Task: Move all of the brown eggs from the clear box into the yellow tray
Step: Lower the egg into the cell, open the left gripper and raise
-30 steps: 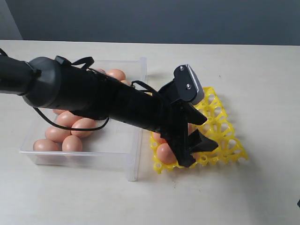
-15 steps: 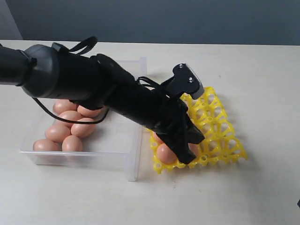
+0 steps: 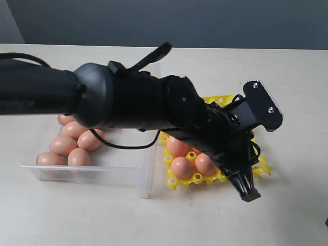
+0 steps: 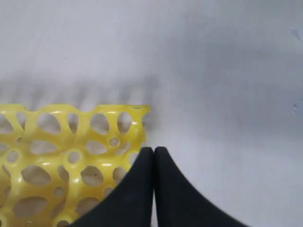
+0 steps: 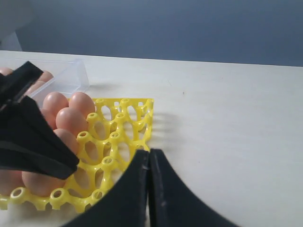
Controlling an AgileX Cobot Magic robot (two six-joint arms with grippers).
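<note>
Three brown eggs (image 3: 182,167) are seen seated in cups of the yellow tray (image 3: 176,182) in the exterior view, all at the end of the tray nearest the clear box (image 3: 102,174). A few more are made out in that same group in the right wrist view, but an exact count cannot be given, since much of the tray is covered by the left arm (image 3: 128,102). Six further eggs are counted in the clear box, bunched at its left end, two of them close to the near wall; anything behind the arm there is hidden.

One tray and one box are set side by side on the pale bench (image 3: 287,77), the box to the left and the tray just beside its right wall. At one corner of the tray, open cups are shown in the left wrist view with the bench visible through them.

The left tool (image 3: 248,192) is stretched over the tray and held just past its near right corner, above bare bench. Its two fingers are pressed together tip to tip and nothing is gripped between them. The right tool (image 5: 149,156) is likewise closed narrow, finger against finger, with nothing held, and is pointed toward the tray's edge.
</note>
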